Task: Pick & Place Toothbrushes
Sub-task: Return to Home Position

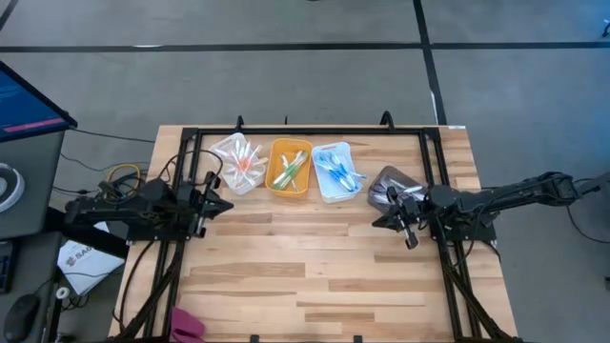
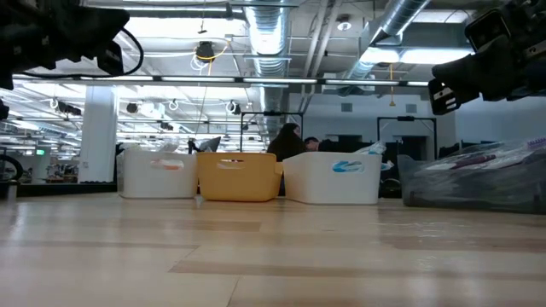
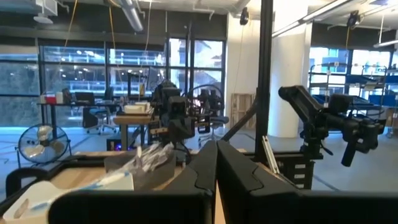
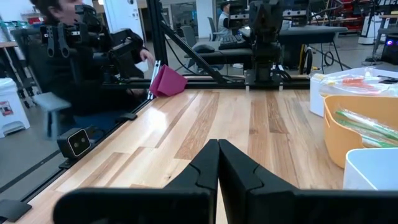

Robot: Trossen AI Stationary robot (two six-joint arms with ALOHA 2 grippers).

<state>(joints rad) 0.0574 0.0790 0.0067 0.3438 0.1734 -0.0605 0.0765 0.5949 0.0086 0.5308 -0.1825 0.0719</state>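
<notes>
The high view looks straight down on the whole counter (image 1: 315, 276) from far above. The low view sits at counter level, close to the wood, facing the yellow bin (image 2: 239, 177) at frame centre. The wrist views face each other across the counter: the left one sees the right arm (image 3: 171, 112), and the right one sees the left arm (image 4: 264, 37), with the yellow bin at its right edge.
</notes>
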